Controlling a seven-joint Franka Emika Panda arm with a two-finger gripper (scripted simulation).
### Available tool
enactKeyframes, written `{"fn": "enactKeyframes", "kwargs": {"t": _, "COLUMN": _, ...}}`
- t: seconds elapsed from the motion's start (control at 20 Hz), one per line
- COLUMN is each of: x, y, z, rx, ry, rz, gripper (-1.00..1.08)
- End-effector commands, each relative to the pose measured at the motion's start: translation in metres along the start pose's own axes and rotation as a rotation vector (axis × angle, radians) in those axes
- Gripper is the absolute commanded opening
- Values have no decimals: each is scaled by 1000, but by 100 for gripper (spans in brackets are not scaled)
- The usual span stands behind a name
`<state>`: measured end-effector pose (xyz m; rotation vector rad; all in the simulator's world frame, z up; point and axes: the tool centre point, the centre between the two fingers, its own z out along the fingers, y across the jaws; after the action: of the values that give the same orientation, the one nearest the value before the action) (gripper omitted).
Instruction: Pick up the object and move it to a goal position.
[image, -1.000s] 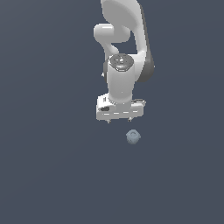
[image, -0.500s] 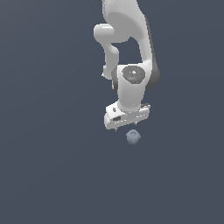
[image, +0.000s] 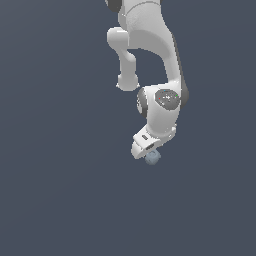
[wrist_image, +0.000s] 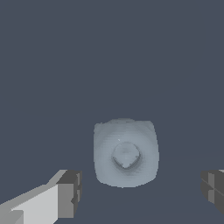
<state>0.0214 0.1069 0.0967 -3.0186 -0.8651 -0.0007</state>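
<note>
One arm fills the upper middle of the exterior view, white and jointed, bending down from the top edge to a wrist a little below and right of the frame's centre. Its gripper sits just under that wrist, and the object, a small pale blue-grey lump, peeks out right at the gripper's lower edge, partly covered by it, on the plain dark grey-blue floor. From this view the fingers are hidden behind the hand, so their spread cannot be read here. In the wrist view the object lies slightly below the middle of the frame, a rounded, lumpy shape with a small dimple at its centre. Two dark finger pads show at the lower corners, one on a white finger at the lower left and the other cut by the right edge, standing wide apart with the object between them and touching neither.
</note>
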Motion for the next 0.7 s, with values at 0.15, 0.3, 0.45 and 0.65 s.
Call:
{"fn": "enactKeyframes", "kwargs": {"t": 0.15, "x": 6, "y": -6, "z": 7, "rx": -1, "ry": -1, "rz": -51, "gripper": 100}}
{"fn": "enactKeyframes", "kwargs": {"t": 0.3, "x": 5, "y": -6, "z": 7, "rx": -1, "ry": -1, "rz": -46, "gripper": 100}}
{"fn": "enactKeyframes", "kwargs": {"t": 0.45, "x": 5, "y": -6, "z": 13, "rx": -1, "ry": -1, "rz": -46, "gripper": 100}}
{"fn": "enactKeyframes", "kwargs": {"t": 0.65, "x": 5, "y": -6, "z": 32, "rx": -1, "ry": -1, "rz": -49, "gripper": 100}}
